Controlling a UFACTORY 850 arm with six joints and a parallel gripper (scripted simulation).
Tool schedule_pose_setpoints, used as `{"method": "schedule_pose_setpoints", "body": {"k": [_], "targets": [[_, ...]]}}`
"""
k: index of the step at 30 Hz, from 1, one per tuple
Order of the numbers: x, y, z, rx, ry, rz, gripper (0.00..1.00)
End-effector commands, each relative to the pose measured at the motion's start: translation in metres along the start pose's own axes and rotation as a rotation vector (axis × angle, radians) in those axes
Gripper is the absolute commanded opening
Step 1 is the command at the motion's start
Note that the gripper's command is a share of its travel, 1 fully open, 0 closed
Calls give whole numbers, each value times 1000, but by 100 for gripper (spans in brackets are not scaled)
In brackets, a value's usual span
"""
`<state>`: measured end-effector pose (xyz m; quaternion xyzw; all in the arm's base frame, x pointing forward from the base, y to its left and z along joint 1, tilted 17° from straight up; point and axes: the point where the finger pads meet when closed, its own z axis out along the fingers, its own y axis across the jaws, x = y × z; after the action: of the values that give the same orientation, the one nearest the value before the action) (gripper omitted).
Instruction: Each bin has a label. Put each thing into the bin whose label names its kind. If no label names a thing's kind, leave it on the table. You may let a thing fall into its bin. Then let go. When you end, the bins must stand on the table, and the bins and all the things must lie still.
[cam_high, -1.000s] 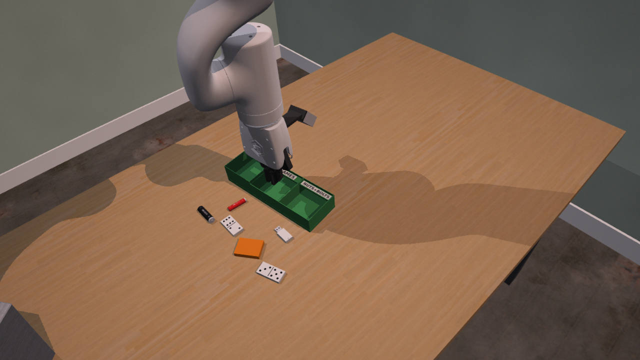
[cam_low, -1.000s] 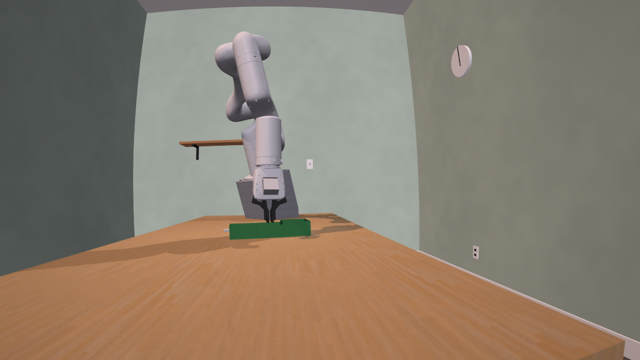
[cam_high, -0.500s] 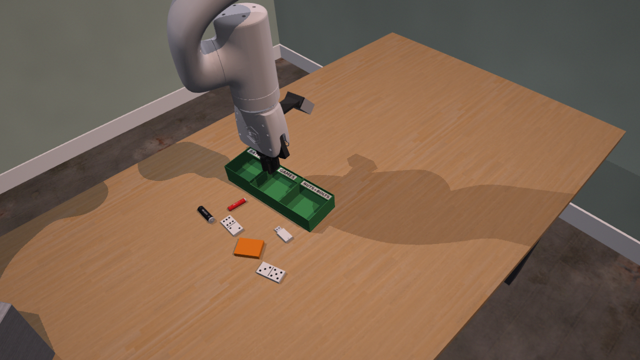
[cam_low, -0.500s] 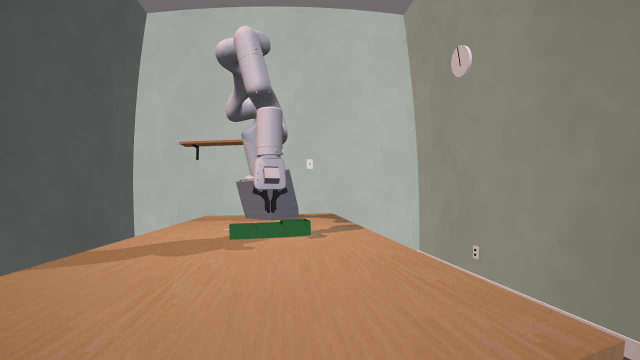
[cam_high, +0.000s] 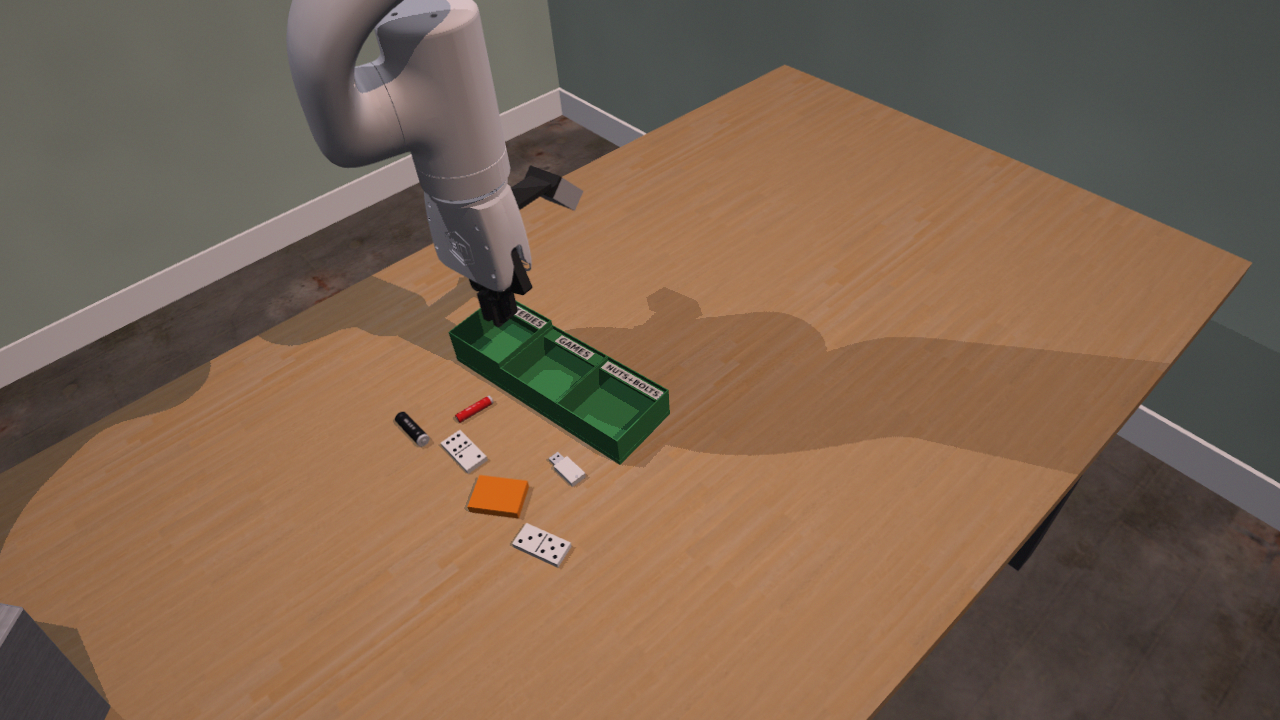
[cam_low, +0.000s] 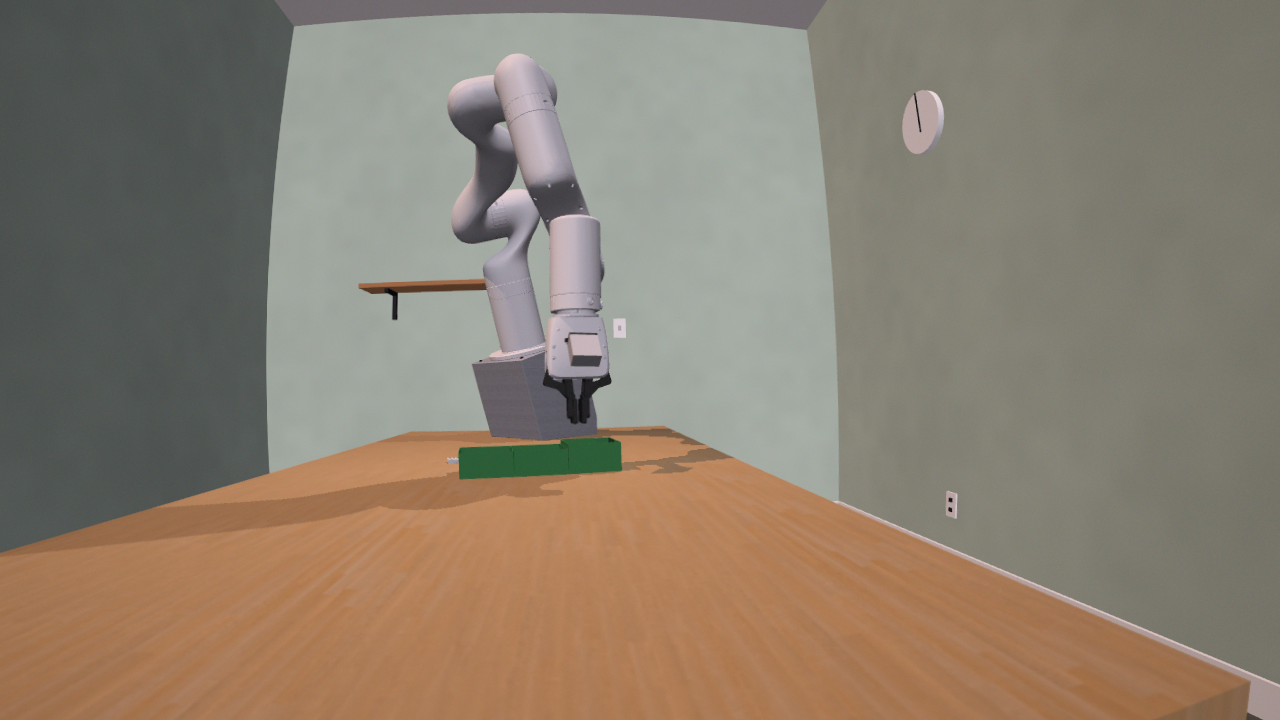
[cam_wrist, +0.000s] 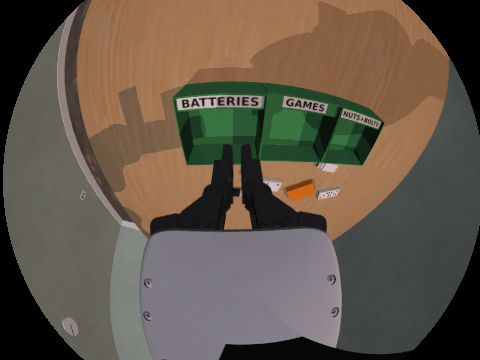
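Your bench (cam_high: 805, 268) carries a green tray (cam_high: 617, 436) of three bins labelled BATTERIES, GAMES and NUTS+BOLTS. Your arm (cam_high: 447, 134) leans over its BATTERIES end, and the pincer (cam_high: 497, 311) hangs above that bin, fingers pressed almost together with a thin gap and nothing visible between them. In front of the tray you have an orange block (cam_high: 497, 495), two dominoes (cam_high: 462, 449) (cam_high: 541, 543), a black battery (cam_high: 411, 428), a white USB stick (cam_high: 566, 467) and a small red battery (cam_high: 473, 408), all lying apart on the bench.
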<state>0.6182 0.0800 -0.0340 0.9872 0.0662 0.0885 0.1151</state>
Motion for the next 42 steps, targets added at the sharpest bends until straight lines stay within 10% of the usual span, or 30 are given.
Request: {"method": "schedule_pose_setpoints", "body": {"k": [1,42], "targets": [[1,-19,-1,0,3,1,7],[1,-19,59,-1,3,1,7]]}}
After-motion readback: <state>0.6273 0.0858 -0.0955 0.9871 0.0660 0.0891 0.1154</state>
